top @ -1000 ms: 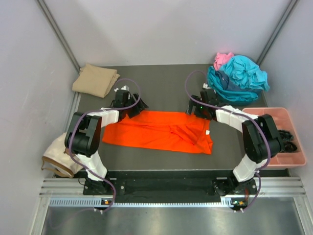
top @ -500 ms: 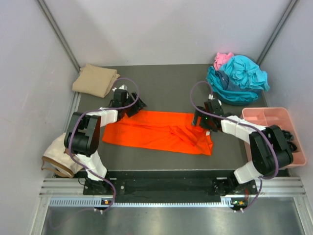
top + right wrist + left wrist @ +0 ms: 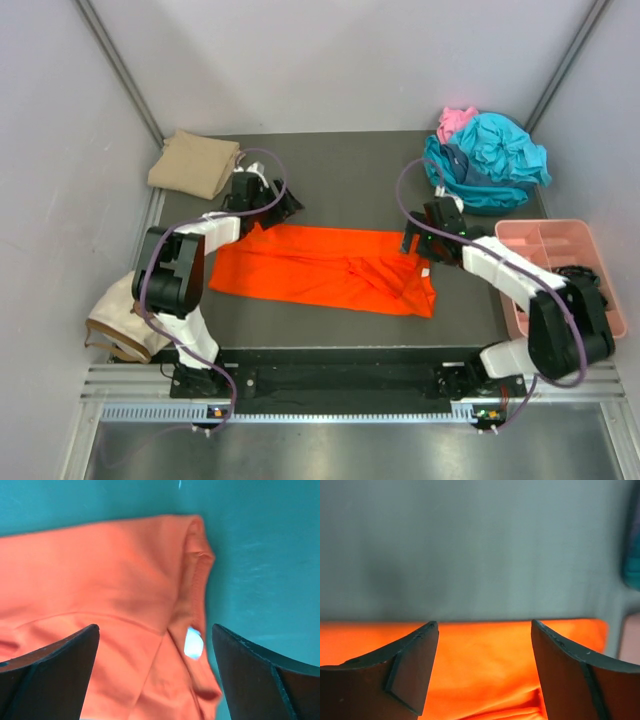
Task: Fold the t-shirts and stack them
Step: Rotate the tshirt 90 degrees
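Note:
A bright orange t-shirt [image 3: 320, 268] lies spread flat across the middle of the dark table. My left gripper [image 3: 278, 212] hovers at its far left corner, open, with only orange cloth [image 3: 480, 660] below the gap between its fingers [image 3: 484, 625]. My right gripper [image 3: 412, 240] hangs over the shirt's far right corner, open and holding nothing [image 3: 155, 628]. Beneath it the orange t-shirt [image 3: 100, 580] shows its hem and a white label [image 3: 193, 643]. A folded tan t-shirt [image 3: 195, 163] sits at the back left. Crumpled teal t-shirts [image 3: 490, 160] and a pink one [image 3: 457, 120] are piled at the back right.
A pink plastic compartment tray [image 3: 545, 232] stands at the right edge, partly behind my right arm. A cream cap-like thing [image 3: 118, 318] hangs off the table's left side. Grey walls close in the back and both sides.
My right arm has swung outward, carrying its gripper right and nearer along the shirt's far edge to the label corner. My left gripper has drawn back slightly and opened a little wider.

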